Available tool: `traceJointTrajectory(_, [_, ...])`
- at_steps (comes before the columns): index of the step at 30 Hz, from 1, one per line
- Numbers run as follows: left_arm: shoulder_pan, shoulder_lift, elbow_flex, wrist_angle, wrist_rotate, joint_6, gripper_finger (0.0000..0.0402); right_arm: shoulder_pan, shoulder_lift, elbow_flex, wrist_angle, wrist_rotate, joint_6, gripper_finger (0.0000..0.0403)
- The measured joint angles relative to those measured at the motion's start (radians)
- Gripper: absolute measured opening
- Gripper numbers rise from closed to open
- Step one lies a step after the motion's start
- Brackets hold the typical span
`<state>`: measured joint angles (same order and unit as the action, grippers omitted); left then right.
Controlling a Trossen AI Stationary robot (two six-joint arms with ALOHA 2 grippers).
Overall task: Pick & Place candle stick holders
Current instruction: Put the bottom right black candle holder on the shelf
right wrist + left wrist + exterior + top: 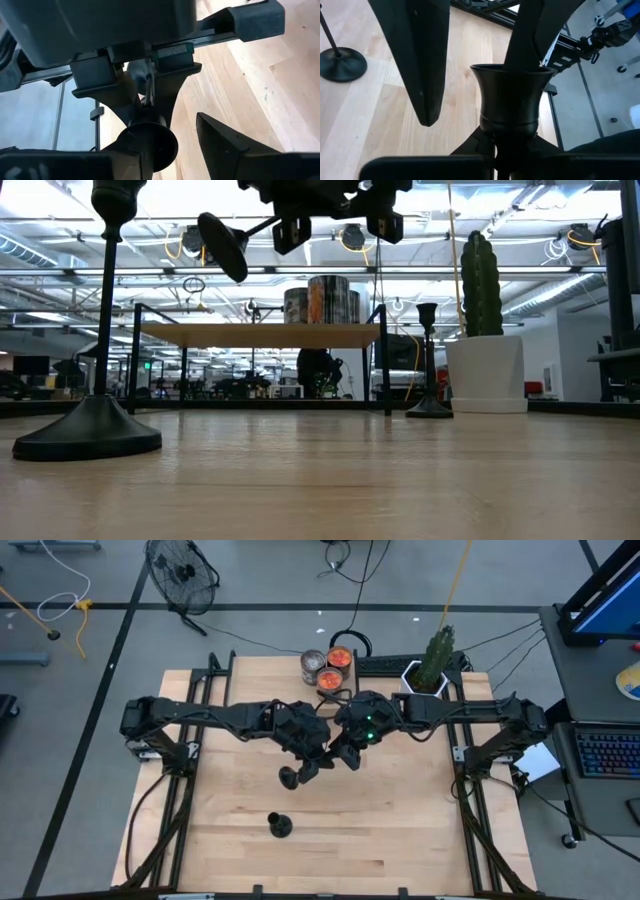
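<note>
One black candle stick holder [292, 776] hangs tilted in the air at mid table, its round base [222, 246] low and to the left. My left gripper [318, 762] is shut on it. My right gripper [346, 752] is open. One of its fingers [420, 60] is at the mouth of the holder's cup, the other stands clear to one side; whether one touches the cup I cannot tell. A second holder [279, 826] stands upright on its base near the front edge, and shows large in the low view [100, 330]. A third holder [428, 360] stands upright on its base near the white planter. My left gripper pinches the holder's thin stem just below the cup [150, 92] between its two fingers [470, 142]. The holder is lifted clear of the table and tilted. Its cup end sticks out past the fingertips toward my right gripper, and its base hangs lower, toward the table's left.
Short glass jars [326, 666] with orange and grey contents stand at the far edge. A cactus in a white planter [430, 668] stands to their right. Bare wood [400, 830] lies at the front right. The black arm frames [470, 790] run along both sides.
</note>
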<state>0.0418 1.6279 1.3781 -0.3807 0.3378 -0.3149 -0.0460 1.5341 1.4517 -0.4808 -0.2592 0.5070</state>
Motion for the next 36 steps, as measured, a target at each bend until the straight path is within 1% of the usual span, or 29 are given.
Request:
traceJointTrajectory(3, [0.0,0.0,0.0,-0.002,-0.002,-0.001,0.0019,0.0,0.001,0.0,0.002,-0.003,0.002,0.0135])
traceJointTrajectory(8, [0.0,0.0,0.0,-0.002,-0.003,-0.003,0.0019,0.0,0.001,-0.001,0.003,-0.004,0.004,0.0148])
traceJointTrajectory(17, [-0.004,-0.001,0.0,-0.004,-0.011,0.004,0.0019,0.0,0.002,-0.001,-0.003,-0.026,0.022,0.0205])
traceJointTrajectory(21, [-0.004,-0.001,0.002,-0.019,-0.02,0.019,0.0019,0.0,0.002,-0.001,-0.013,-0.023,0.024,0.022])
traceJointTrajectory(27, [-0.005,-0.002,0.006,-0.042,-0.026,0.033,0.0019,0.0,-0.005,-0.001,-0.004,-0.02,0.032,0.0217])
traceJointTrajectory(36, [-0.004,-0.002,0.006,-0.056,-0.033,0.044,0.0019,0.001,-0.041,-0.002,-0.047,-0.028,0.049,0.0211])
